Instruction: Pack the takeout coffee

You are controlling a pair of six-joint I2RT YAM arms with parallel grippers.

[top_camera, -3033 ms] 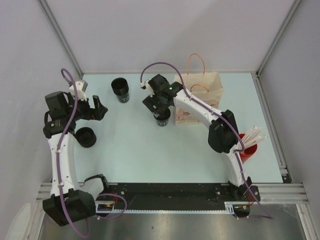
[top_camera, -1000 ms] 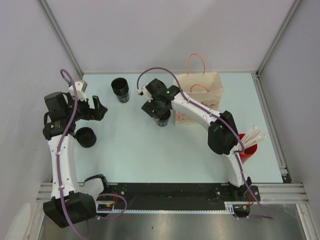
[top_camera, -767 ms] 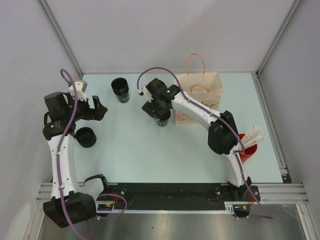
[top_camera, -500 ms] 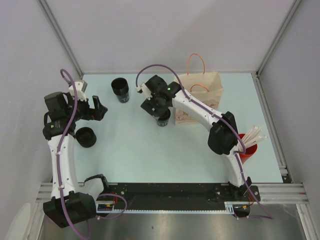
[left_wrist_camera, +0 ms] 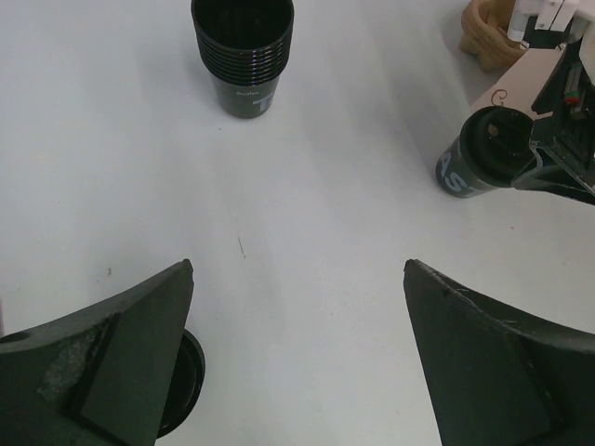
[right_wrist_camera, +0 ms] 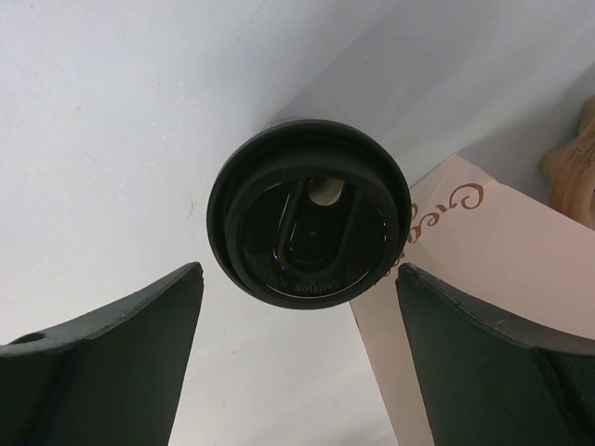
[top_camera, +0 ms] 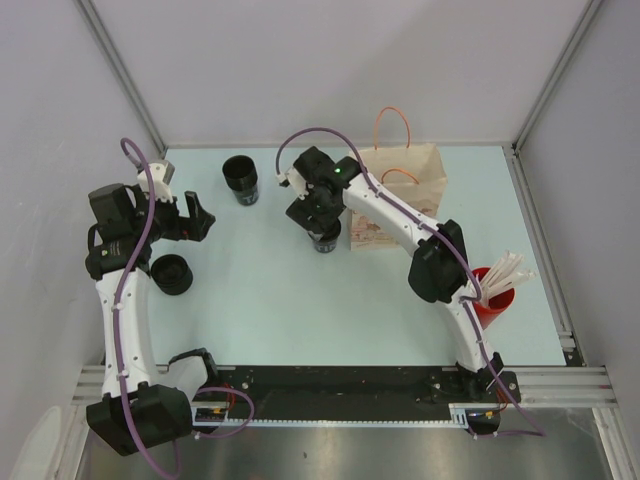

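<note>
Pale table [top_camera: 280, 310], grey walls [top_camera: 330, 70] on three sides, metal corner posts [top_camera: 120, 72], soft even light.

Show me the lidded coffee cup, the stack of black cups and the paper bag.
lidded coffee cup [right_wrist_camera: 310, 223], right wrist view, middle of lid.
stack of black cups [left_wrist_camera: 244, 88], left wrist view, outer cup's side.
paper bag [top_camera: 428, 172], top view, brown face.

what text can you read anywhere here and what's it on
"Gre": curly print on the brown paper bag, rest cut off.
"AS": white letters on the lidded black coffee cup, rest hidden.
Embossed lettering on the cup's black plastic lid: too small to read.
White mark on the stack of black cups: blurred.
</note>
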